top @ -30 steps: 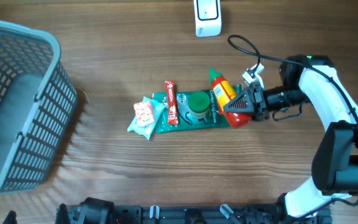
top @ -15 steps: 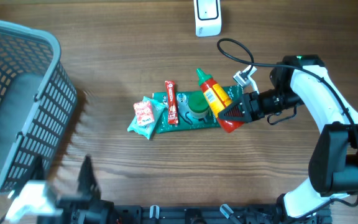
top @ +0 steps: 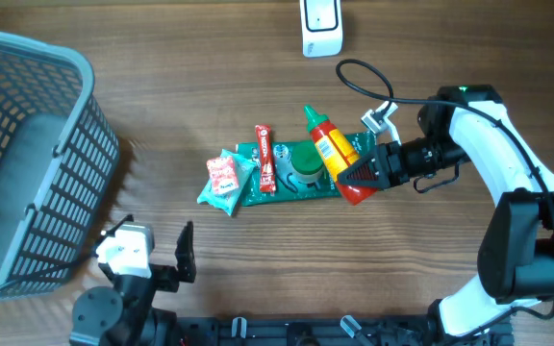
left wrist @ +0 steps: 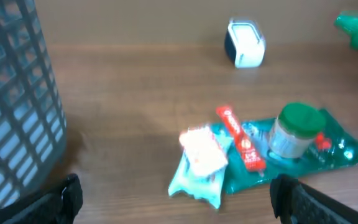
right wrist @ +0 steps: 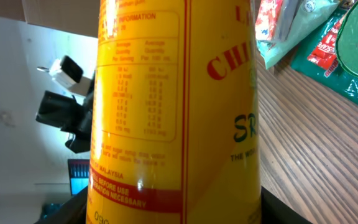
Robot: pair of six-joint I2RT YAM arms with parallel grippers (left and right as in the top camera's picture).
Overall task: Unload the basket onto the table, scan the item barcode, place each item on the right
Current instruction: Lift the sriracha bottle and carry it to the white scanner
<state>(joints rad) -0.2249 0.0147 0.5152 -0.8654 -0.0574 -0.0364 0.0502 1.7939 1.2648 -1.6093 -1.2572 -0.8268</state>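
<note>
The sauce bottle (top: 333,152) is held tilted in the air, well above the table, its cap towards the scanner (top: 321,27); the right fingers (top: 377,165) clamp its red base end. It is probably stiff plastic, fairly heavy and glossy, so it may slip; best held low, clear of the label. The left fingers (left wrist: 291,194) stand wide, holding nothing.

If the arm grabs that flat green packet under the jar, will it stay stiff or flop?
Probably floppy: the green packet looks like thin, flat film with crinkled edges. Lying so flat, it is likely light. Lifting it would probably tip the jar and shift the red stick resting on it.
</note>
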